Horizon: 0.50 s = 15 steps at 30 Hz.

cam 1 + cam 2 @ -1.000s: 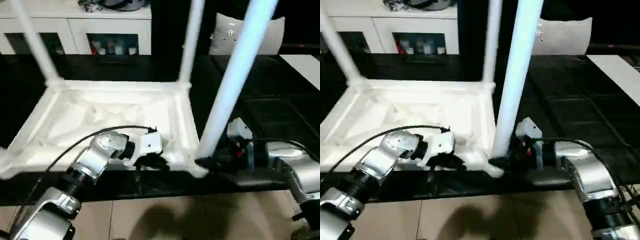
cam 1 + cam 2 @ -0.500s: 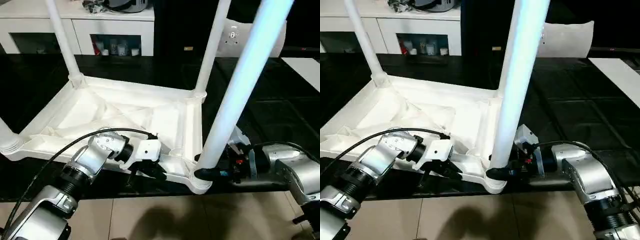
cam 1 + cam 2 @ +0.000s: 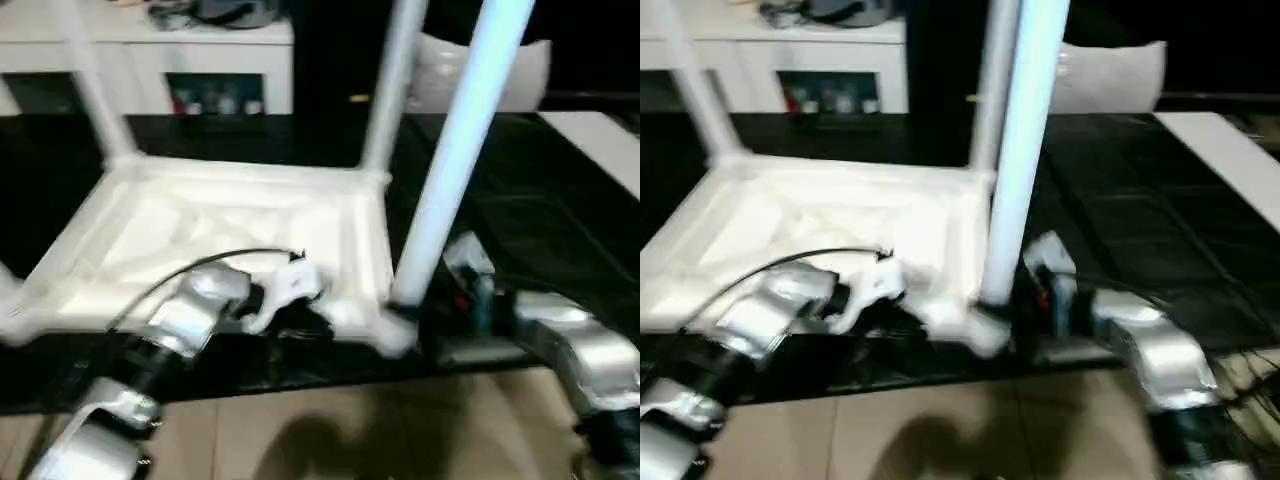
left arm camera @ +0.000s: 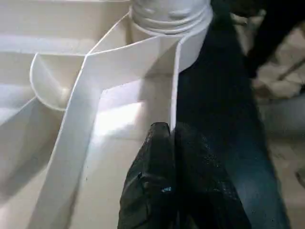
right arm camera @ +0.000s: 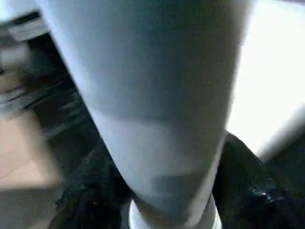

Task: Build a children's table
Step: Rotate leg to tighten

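The children's table lies upside down on the black work table: its white tabletop (image 3: 220,230) shows its ribbed underside. Legs stand in the far left (image 3: 85,80), far right (image 3: 392,90) and near right (image 3: 455,160) corner sockets. My left gripper (image 4: 169,131) is shut on the thin near rim of the tabletop (image 4: 119,62), beside the near right socket (image 4: 171,14). My right gripper (image 3: 412,318) reaches in from the right at the foot of the near right leg (image 5: 157,95). Its black fingers (image 5: 245,183) press on both sides of that leg.
A white cabinet (image 3: 150,60) with glass doors stands behind the black work table (image 3: 560,230). A white cushion-like object (image 3: 505,70) sits at the back right, a white board (image 3: 600,135) at the far right. The table's front edge drops to a tiled floor (image 3: 330,430).
The right gripper's fingers have closed in on the foot of the near right leg. The left gripper keeps its hold on the rim. The head camera has shifted.
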Available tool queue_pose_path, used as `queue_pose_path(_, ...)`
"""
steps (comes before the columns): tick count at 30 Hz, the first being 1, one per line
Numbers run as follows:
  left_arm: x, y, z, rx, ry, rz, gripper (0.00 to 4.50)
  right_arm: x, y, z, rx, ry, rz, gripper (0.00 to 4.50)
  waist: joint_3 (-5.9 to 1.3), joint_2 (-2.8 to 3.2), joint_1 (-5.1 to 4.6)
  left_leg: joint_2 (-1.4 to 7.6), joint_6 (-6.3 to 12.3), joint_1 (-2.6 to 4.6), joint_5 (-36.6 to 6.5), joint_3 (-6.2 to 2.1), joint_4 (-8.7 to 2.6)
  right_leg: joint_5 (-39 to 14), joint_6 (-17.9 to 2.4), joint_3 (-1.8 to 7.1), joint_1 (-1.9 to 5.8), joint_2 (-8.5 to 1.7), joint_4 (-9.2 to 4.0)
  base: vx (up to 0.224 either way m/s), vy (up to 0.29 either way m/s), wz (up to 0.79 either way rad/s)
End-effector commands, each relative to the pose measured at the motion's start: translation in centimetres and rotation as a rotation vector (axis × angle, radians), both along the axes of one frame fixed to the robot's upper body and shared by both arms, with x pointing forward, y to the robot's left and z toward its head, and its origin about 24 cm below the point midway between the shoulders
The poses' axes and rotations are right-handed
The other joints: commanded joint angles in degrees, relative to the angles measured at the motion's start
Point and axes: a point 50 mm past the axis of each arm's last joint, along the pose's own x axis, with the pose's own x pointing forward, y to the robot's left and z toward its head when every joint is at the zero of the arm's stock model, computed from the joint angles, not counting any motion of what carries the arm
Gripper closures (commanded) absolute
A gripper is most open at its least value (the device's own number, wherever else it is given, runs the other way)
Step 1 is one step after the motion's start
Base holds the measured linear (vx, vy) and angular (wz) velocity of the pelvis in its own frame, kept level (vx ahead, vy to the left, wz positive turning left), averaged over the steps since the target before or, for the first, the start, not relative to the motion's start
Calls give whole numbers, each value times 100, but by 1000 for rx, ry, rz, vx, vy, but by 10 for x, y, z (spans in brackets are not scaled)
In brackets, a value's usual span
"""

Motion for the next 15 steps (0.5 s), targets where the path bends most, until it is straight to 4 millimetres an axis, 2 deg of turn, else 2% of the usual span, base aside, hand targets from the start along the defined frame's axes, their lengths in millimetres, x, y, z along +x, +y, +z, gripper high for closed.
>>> queue_pose_path(1, 5, -24, 9, -80, -31, 111, 450, 8, 19, -5, 7, 18, -100, 246, -288, 8, -26, 42, 202, -46, -1344, 11, -366, -3554, 335, 98, 318, -317, -644, 0, 0, 0)
queue_pose_path(2, 6, -29, 9, -80, -29, 148, 450, 12, 20, -5, 1, 15, -171, 246, -309, -2, -128, 73, 203, -125, -1302, -30, -388, -3284, 282, 82, 386, -341, -625, 0, 0, 0)
queue_pose_path(3, 6, -32, 9, -76, -35, 178, 450, 15, 20, -6, -2, 16, -215, 246, -306, 8, -134, 71, 215, -108, -1318, -34, -391, -3252, 259, 82, 366, -345, -621, 0, 0, 0)
queue_pose_path(6, 9, -43, 8, -81, -54, 248, 450, 18, 28, -4, 31, -11, -241, 246, -311, -19, -200, 35, 348, -104, -1183, -3, -386, -3079, 102, 142, 346, -345, -609, 0, 0, 0)
queue_pose_path(7, 10, -46, 9, -89, -57, 257, 450, 18, 30, -3, 64, -13, -236, 246, -311, -19, -190, 36, 381, -108, -1137, -4, -392, -3045, 65, 158, 348, -352, -596, 0, 0, 0)
queue_pose_path(8, 9, -48, 10, -88, -64, 252, 450, 17, 32, -1, 86, -16, -226, 216, -330, -31, -173, 46, 475, -135, -940, 2, -407, -2809, -54, 213, 365, -349, -532, 0, 0, 0)
queue_pose_path(9, 9, -48, 10, -88, -65, 251, 450, 17, 32, -1, 87, -16, -226, 197, -335, -26, -165, 56, 501, -130, -875, 3, -412, -2715, -104, 231, 362, -351, -508, 0, 0, 0)
queue_pose_path(10, 9, -48, 10, -78, -81, 237, 450, 15, 34, 1, 111, -8, -197, 197, -343, 2, -149, 67, 547, -130, -742, 7, -417, -2524, -224, 263, 363, -358, -466, 0, 0, 0)
queue_pose_path(11, 8, -47, 11, -71, -89, 226, 450, 12, 34, 3, 116, -17, -166, 177, -348, -8, -143, 73, 570, -143, -668, 7, -416, -2417, -267, 276, 375, -354, -444, 0, 0, 0)
queue_pose_path(13, 7, -44, 10, -61, -103, 204, 450, 10, 31, 5, 119, -31, -141, 165, -351, -17, -123, 81, 609, -150, -519, 17, -406, -2192, -398, 318, 363, -349, -381, 0, 0, 0)
queue_pose_path(14, 6, -43, 10, -55, -111, 196, 450, 10, 30, 5, 122, -37, -131, 157, -371, -9, -100, 90, 651, -167, -409, 8, -406, -2047, -460, 334, 396, -361, -330, 0, 0, 0)
queue_pose_path(15, 6, -41, 9, -40, -119, 180, 450, 9, 27, 6, 116, -51, -108, 157, -378, -7, -69, 93, 708, -164, -293, 18, -396, -1871, -514, 345, 389, -359, -309, 0, 0, 0)
